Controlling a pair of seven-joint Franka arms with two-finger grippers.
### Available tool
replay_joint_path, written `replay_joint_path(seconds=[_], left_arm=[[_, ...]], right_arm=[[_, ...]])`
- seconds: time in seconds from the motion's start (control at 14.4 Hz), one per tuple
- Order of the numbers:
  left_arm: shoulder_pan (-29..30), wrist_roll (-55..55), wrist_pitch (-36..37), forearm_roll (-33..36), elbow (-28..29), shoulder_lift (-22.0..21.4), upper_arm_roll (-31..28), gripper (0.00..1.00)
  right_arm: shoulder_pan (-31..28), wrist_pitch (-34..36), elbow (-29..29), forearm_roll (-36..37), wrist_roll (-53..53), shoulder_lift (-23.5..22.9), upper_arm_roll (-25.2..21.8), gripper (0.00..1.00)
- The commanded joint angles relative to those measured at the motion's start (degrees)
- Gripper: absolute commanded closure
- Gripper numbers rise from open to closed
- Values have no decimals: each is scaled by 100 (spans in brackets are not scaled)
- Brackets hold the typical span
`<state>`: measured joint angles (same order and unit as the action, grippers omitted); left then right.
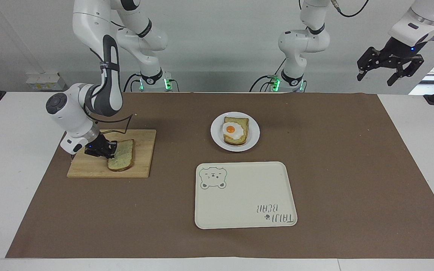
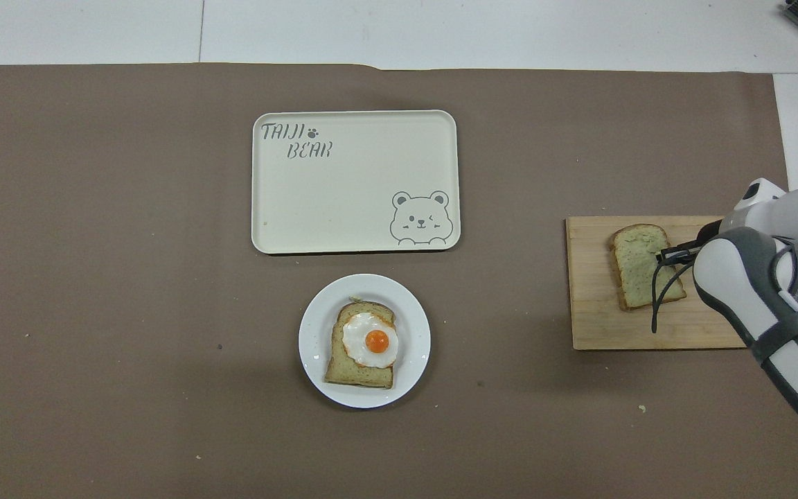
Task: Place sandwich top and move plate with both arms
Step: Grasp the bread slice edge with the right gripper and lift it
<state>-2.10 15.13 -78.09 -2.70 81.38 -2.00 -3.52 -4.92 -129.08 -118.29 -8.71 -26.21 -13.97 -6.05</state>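
Sandwich top [image 1: 122, 159] on cutting board [image 1: 141, 165]

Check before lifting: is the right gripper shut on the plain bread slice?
Shut: right gripper pinches the sandwich top edge on the board.

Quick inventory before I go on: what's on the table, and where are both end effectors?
Plain speckled bread slice: one, pale with brown crust, on the board.
Wooden cutting board: one, tan, right arm's end.
Round white plate: one, mid-table, nearer the robots than the tray.
Egg-topped bread slice: one, on the plate.
Rectangular cream tray: one, bear drawing.
Brown paper mat: one, covering the table.
Right end effector: black, shut on the plain slice's edge.
Left end effector: black, open, waiting raised at its own end.
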Motion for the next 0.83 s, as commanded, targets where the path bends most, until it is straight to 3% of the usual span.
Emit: replay_joint_path(seconds=[0.0, 0.76], left_arm=[[-18, -37, 22, -11, 167, -143, -34, 0], [17, -72, -5, -20, 176, -152, -25, 0]], right_arm=[[-97, 233, 165, -122, -42, -36, 42, 100], [-97, 2412, 1326, -736, -104, 298, 51, 100]])
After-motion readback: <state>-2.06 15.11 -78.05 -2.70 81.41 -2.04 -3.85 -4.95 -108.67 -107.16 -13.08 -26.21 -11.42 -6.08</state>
